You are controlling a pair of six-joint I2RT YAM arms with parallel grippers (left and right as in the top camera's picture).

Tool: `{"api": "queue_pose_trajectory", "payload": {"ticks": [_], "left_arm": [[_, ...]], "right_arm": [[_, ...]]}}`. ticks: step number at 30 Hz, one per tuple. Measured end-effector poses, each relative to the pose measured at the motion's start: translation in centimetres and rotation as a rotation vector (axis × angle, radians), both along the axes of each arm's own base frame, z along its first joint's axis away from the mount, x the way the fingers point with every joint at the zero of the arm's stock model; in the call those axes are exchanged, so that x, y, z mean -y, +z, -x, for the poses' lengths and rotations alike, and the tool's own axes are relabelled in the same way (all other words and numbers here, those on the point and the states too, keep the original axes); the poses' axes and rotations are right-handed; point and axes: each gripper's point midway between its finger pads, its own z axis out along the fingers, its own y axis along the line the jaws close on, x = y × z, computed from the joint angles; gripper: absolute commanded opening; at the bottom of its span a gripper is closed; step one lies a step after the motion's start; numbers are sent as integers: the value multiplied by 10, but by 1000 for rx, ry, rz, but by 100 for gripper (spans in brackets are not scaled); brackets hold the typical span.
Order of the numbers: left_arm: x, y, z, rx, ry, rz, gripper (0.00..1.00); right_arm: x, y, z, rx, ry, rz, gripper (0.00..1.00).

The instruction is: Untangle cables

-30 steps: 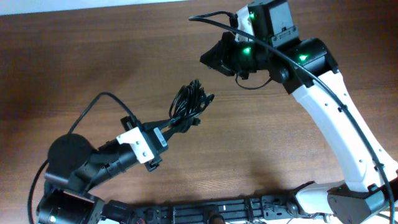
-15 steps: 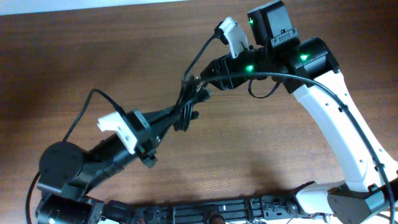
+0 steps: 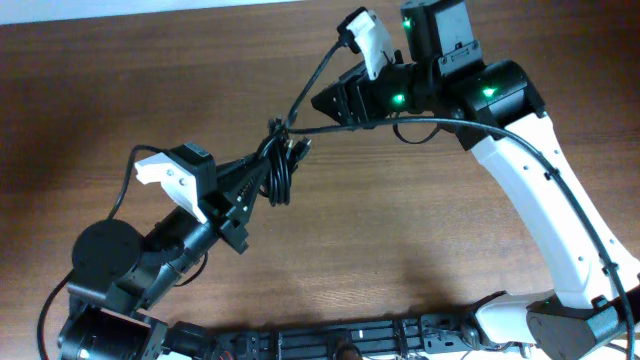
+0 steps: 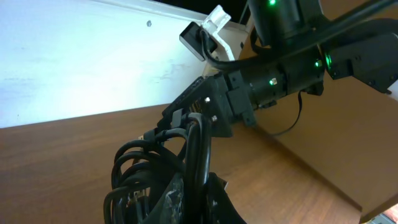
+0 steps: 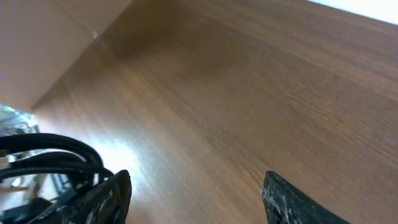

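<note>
left gripper clenching the cables, bundle hanging as dark tangled loops above the wooden table, right gripper gaping wide, one finger sitting just beside the loops, contact unclear

1. The cables bunch in the left gripper and block the direct line to the right gripper, which is just beside them.
2. The right gripper's fingers stand wide apart, with bare table showing between them.
3. The right arm bars the right side, and the left arm bars the lower left.
4. Open wood lies at upper left and lower centre.
</note>
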Motion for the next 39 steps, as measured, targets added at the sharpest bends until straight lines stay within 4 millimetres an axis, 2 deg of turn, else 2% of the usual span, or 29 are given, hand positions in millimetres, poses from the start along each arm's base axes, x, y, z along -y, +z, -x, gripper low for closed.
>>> {"api": "queue_pose_trajectory", "payload": {"ticks": [11,18,22,28,32,34,39], "left_arm": [[-24,1,-19,-27,183,39,0],[-19,29,-17,10,151,167,0],[-19,26,-17,-6,151,166,0],[-25,7,-26,-37,209,94,0],[-23,1,-40,-48,225,72,0],[-19,-1,-49,-48,228,67,0],[-11,-2,-67,-38,223,68,0]], "right_arm": [[-27,24,40,59,321,-154,66],[-31,29,48,72,375,-184,66],[-33,32,55,52,408,-216,65],[-38,46,74,21,501,-315,65],[-38,53,88,-30,552,-375,62],[-38,54,91,-51,559,-386,57],[-38,55,94,-63,568,-398,56]]}}
